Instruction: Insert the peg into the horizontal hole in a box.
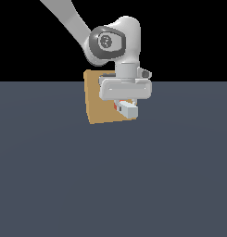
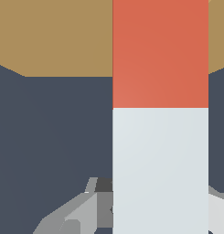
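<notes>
I'm holding the peg (image 2: 160, 114) clamped in the end effector (image 1: 126, 104), orange end leading, long axis pointing straight at the box (image 1: 99, 104) just ahead above the worktop (image 1: 113, 176); hole hidden, alignment unclear.

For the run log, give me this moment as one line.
stage: insertion approach | pincer: shut on peg | peg: orange end toward box, white end outward | hole: not visible | insertion: cannot tell
</notes>
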